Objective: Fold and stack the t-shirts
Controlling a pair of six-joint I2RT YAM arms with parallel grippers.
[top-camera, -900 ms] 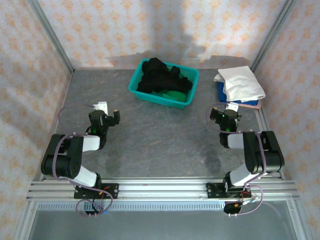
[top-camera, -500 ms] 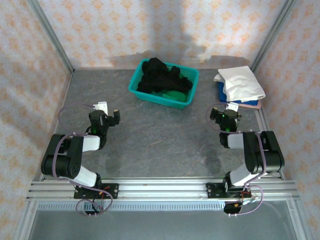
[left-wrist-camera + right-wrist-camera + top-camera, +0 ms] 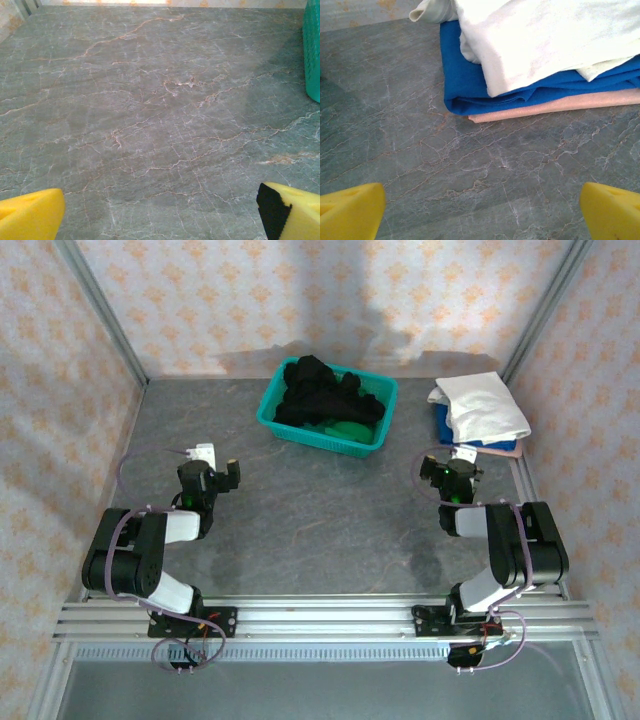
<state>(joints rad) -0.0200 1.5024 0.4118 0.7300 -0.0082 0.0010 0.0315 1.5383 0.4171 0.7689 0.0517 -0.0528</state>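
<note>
A crumpled black t-shirt (image 3: 318,390) fills the teal basket (image 3: 325,437) at the back centre, with a green t-shirt (image 3: 345,428) peeking out under it. At the back right lies a stack of folded t-shirts: white (image 3: 484,406) (image 3: 555,35) on top, blue (image 3: 470,80) under it, pink (image 3: 555,105) at the bottom. My left gripper (image 3: 208,472) (image 3: 160,212) hangs open over bare table at the left, nothing between its yellow pads (image 3: 30,217). My right gripper (image 3: 451,469) (image 3: 482,212) is open too, low over the table just in front of the stack.
The grey marble table (image 3: 320,510) is walled by patterned panels with metal posts at the back corners. The basket's teal wall (image 3: 312,55) shows at the right edge of the left wrist view. Both arm bases sit on the metal rail (image 3: 320,620) at the near edge.
</note>
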